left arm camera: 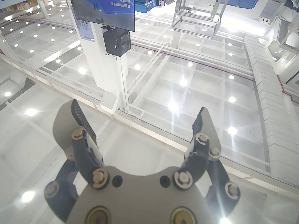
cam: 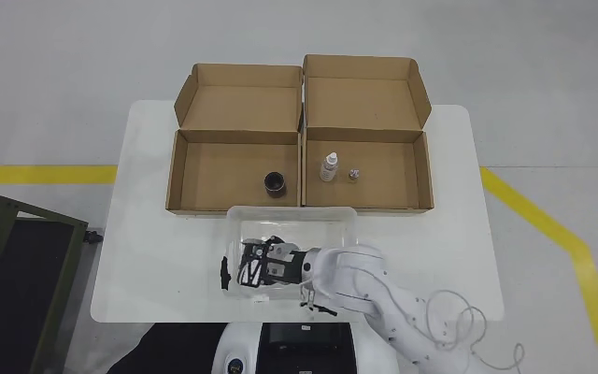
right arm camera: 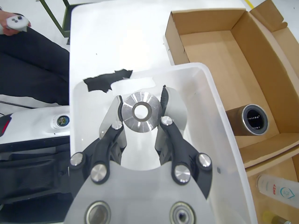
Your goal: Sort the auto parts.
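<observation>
Now the right end effector point(right arm camera: 141, 95) moves above the clear plastic bin point(right arm camera: 203, 99) at the near middle of the surface point(cam: 159, 262), its fingers closed partway onto a silver metal disc point(right arm camera: 151, 120) with a centre hole. The left end effector point(left arm camera: 138, 104) points up at the ceiling, spread wide and empty. Beyond the bin, the left cardboard box point(cam: 215, 178) holds a black linear bearing point(cam: 274, 183), and the right cardboard box point(cam: 392, 182) holds a white bottle point(cam: 329, 166).

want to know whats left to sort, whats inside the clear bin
The right gripper is held up above the bin, shut on a metal disc with a centre hole. Bare floor lies around it; the floor under the gripper is covered.
</observation>
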Robot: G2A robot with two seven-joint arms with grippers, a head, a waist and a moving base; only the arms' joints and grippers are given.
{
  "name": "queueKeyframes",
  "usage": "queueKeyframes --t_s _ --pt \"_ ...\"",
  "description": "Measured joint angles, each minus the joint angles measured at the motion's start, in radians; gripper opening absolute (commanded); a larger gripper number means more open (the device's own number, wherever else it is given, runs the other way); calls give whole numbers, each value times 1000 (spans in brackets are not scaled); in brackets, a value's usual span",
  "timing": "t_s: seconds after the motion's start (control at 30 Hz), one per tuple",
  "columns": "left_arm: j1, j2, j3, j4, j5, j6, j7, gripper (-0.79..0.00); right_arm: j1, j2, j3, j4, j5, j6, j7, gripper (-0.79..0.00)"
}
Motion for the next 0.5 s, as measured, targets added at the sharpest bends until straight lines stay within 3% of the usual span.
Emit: queueKeyframes --t_s 0.5 --pt "0 0 0 0 0 0 0 0 -39 5 100 -179 211 78 -158 -785"
